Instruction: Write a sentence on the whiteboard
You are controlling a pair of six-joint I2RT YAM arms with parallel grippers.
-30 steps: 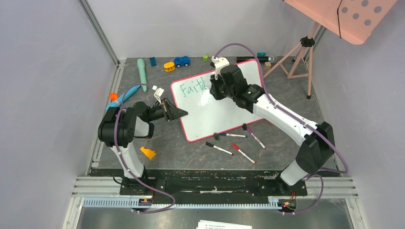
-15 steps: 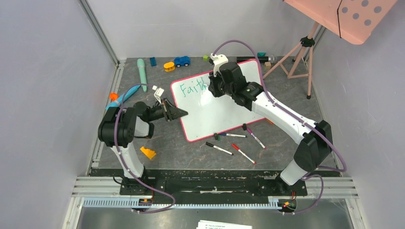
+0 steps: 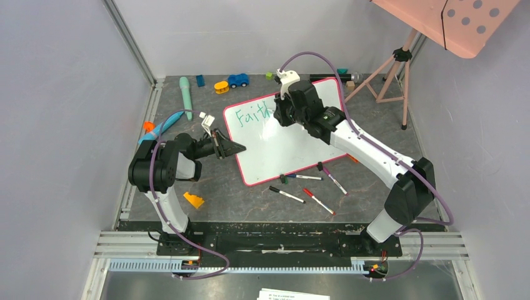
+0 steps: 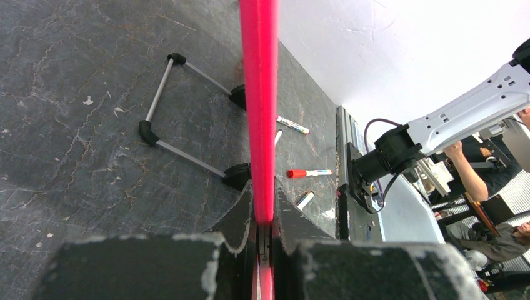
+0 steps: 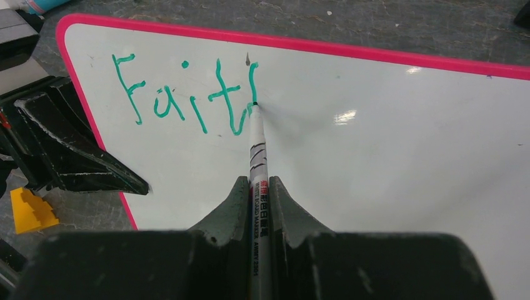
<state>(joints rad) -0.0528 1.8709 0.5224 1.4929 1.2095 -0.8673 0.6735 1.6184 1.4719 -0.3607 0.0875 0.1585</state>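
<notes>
The whiteboard (image 3: 281,140) lies tilted in the middle of the table, white with a pink-red rim (image 5: 300,45). Green letters of the sentence (image 5: 181,97) read "Fait" plus one more stroke in its upper left corner (image 3: 253,115). My right gripper (image 5: 259,182) is shut on a white marker (image 5: 257,156) whose tip touches the board at the last green stroke. My left gripper (image 4: 265,195) is shut on the board's pink rim (image 4: 259,94) at its left edge (image 3: 232,149). In the top view the right gripper (image 3: 282,114) hides the letters' end.
Several loose markers (image 3: 306,190) lie near the board's front edge. Toys sit at the back: a blue car (image 3: 237,80), a yellow piece (image 3: 221,87), a teal tube (image 3: 186,97). A yellow wedge (image 3: 193,200) lies front left. A pink tripod (image 3: 394,72) stands back right.
The right gripper and marker have shifted slightly toward the back and right along the writing line. The left arm and the board have not moved.
</notes>
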